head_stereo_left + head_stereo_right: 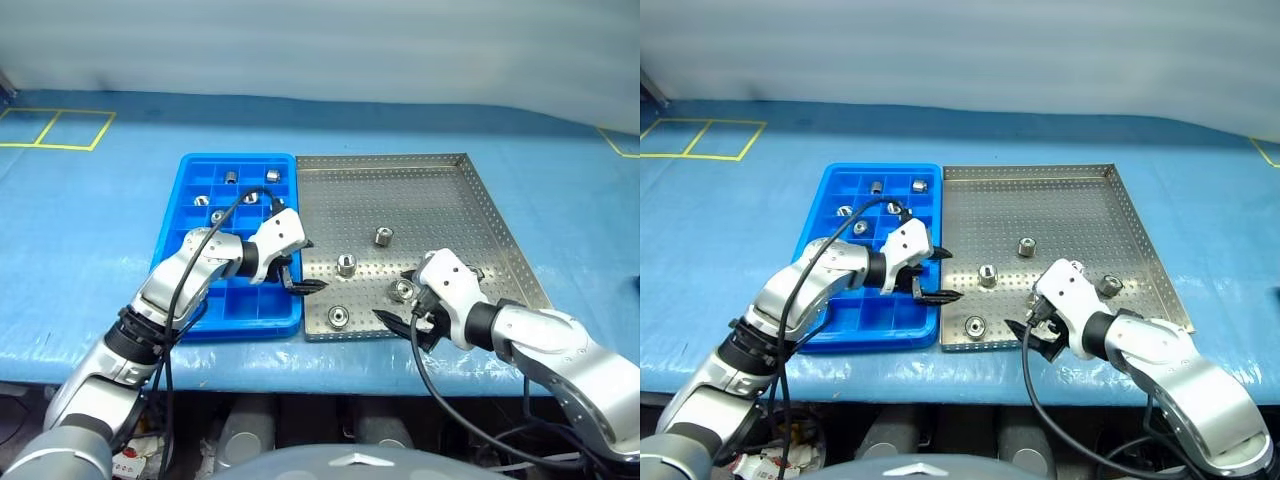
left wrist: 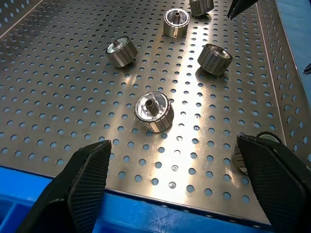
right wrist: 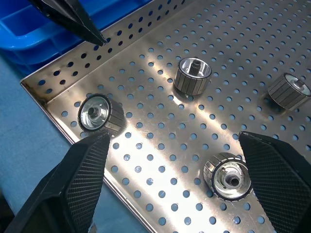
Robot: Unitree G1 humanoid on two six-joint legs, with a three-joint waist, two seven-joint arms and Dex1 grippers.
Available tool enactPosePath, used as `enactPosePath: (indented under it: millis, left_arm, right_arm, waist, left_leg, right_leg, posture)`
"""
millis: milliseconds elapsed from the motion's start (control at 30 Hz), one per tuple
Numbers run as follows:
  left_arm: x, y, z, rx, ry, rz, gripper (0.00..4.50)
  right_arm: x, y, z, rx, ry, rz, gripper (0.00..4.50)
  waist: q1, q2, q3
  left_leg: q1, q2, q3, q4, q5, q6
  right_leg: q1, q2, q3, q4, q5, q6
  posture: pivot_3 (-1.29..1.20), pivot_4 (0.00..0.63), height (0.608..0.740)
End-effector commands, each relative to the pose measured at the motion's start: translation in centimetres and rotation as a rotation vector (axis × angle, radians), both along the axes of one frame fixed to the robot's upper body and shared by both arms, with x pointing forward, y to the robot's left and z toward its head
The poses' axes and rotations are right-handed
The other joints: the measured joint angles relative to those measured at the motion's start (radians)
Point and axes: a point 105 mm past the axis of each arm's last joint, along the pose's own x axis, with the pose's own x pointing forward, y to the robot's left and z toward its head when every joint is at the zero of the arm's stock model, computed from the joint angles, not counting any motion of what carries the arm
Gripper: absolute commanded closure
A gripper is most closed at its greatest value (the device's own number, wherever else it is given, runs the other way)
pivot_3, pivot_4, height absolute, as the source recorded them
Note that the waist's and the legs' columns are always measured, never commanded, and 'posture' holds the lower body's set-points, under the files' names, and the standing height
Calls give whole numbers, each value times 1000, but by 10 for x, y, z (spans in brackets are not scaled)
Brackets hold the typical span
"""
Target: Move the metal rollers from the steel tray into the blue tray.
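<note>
Both grippers, left (image 1: 301, 266) and right (image 1: 407, 303), spread their jaws over the steel tray (image 1: 440, 200), empty

One steel tray (image 1: 440, 175) and one blue tray (image 1: 170, 240) lie on the one blue surface (image 1: 90, 230). The steel tray holds six metal rollers (image 2: 154, 111), counted in the left wrist view, where one is half hidden behind a finger. The blue tray holds five more that can be made out clearly, each in its own compartment. Two pincers show, the left pincer (image 1: 301, 267) and the right pincer (image 1: 396, 296), each with two black fingers spread apart.
</note>
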Motion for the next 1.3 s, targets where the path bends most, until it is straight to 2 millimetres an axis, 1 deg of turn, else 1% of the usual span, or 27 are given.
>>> enactPosePath:
  millis: [33,367,567,1300]
  left_arm:
    - [-5,-3,11,-8,-43,-41,0]
    - [-5,-4,12,-13,-47,-46,0]
    - [-4,-7,18,-39,-56,-47,0]
    - [-4,-9,21,-43,-48,-63,0]
  right_arm:
    - [1,-2,11,-11,-65,-1,32]
    - [-1,-1,11,-14,-58,12,32]
    - [-3,0,10,-10,-53,16,32]
    - [-2,0,9,-5,-53,10,32]
  waist:
    - [0,0,0]
    - [0,0,0]
    - [0,0,0]
    - [-1,0,0]
  left_leg:
    - [0,0,0,0,0,0]
    - [0,0,0,0,0,0]
    - [0,0,0,0,0,0]
    - [0,0,0,0,0,0]
  right_leg:
    - [0,0,0,0,0,0]
    - [0,0,0,0,0,0]
    - [0,0,0,0,0,0]
    - [0,0,0,0,0,0]
  posture:
    - [94,150,740]
    - [89,150,740]
    - [86,150,740]
    - [76,150,740]
